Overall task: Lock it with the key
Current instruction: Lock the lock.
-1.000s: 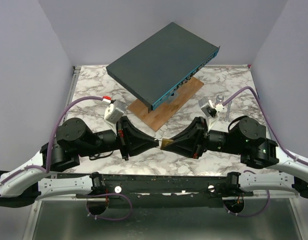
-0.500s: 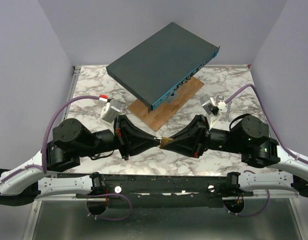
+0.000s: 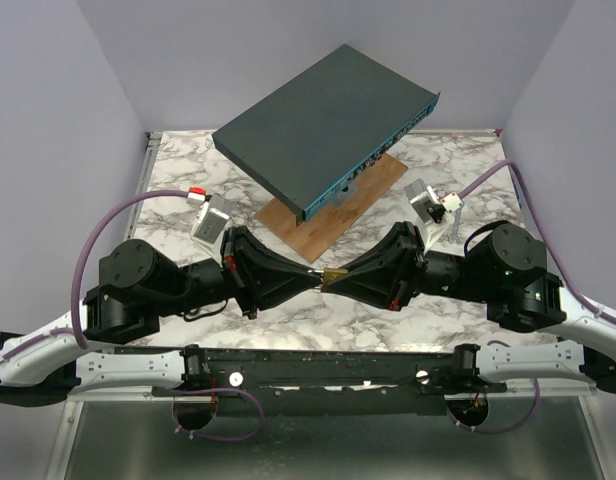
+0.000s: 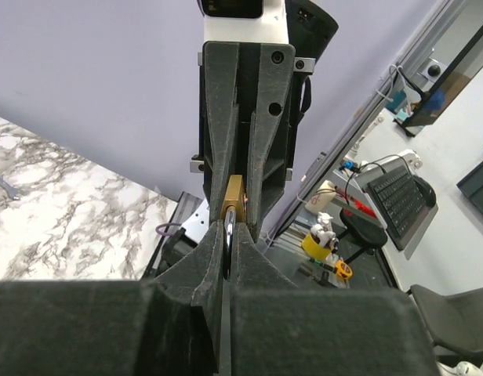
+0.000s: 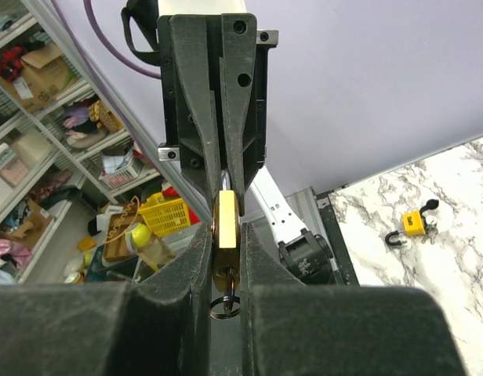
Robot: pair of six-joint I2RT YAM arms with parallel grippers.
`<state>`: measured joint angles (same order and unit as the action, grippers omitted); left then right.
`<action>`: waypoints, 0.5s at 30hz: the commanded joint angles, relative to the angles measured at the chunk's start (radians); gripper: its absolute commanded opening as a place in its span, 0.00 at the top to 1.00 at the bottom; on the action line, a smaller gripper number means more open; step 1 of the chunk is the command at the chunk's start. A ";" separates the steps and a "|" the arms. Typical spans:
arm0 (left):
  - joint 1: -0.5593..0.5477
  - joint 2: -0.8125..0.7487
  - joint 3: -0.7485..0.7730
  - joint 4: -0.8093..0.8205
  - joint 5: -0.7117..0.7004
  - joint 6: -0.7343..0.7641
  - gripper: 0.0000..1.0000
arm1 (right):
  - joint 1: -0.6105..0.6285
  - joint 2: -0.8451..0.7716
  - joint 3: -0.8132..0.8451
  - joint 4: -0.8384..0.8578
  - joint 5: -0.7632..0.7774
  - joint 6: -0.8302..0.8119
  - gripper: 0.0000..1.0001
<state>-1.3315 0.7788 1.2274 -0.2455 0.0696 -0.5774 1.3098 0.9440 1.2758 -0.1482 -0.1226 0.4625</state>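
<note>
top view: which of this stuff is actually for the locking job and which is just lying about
For the job:
- padlock, clamped between the left end effector and right end effector
- key ring hanging under it

Lying about:
- yellow padlock, seen only in the right wrist view
- switch
- board under the switch

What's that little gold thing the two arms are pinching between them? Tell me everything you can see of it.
It is a small brass padlock with a shiny yellow body and a silvery shackle, held in the air above the marble table. The right gripper clamps the body's flat sides and the left gripper pinches the shackle end. A dark ring dangles from the body's other end, probably the key's, but the key is hidden. Whether the shackle is latched cannot be seen.
</note>
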 commanded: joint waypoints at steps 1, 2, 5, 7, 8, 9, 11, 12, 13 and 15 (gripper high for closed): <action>-0.054 0.166 -0.079 -0.193 0.023 -0.016 1.00 | 0.001 0.156 0.007 0.074 0.153 -0.018 0.99; -0.062 0.178 -0.070 -0.206 0.005 -0.011 1.00 | 0.002 0.162 0.013 0.065 0.163 -0.018 0.99; -0.076 0.199 -0.057 -0.235 -0.042 -0.005 1.00 | 0.001 0.181 0.032 0.039 0.192 -0.018 0.99; -0.075 0.208 -0.055 -0.250 -0.062 -0.008 1.00 | 0.001 0.187 0.036 0.034 0.214 -0.013 0.99; -0.076 0.216 -0.053 -0.256 -0.075 -0.009 1.00 | 0.001 0.191 0.039 0.031 0.222 -0.014 0.99; -0.076 0.221 -0.049 -0.263 -0.094 -0.010 1.00 | 0.001 0.198 0.045 0.024 0.228 -0.013 0.99; -0.075 0.234 -0.052 -0.261 -0.093 -0.010 1.00 | 0.001 0.217 0.060 0.008 0.233 -0.013 0.99; -0.076 0.238 -0.053 -0.259 -0.093 -0.009 1.00 | 0.001 0.225 0.060 0.009 0.232 -0.012 0.99; -0.075 0.240 -0.054 -0.255 -0.089 -0.007 1.00 | 0.001 0.230 0.059 0.009 0.230 -0.012 0.99; -0.074 0.241 -0.053 -0.246 -0.084 -0.001 1.00 | 0.000 0.243 0.063 0.006 0.220 -0.007 0.99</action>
<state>-1.3617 0.7982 1.2678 -0.3321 -0.1673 -0.5644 1.3071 1.0012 1.3540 -0.2222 0.0189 0.4622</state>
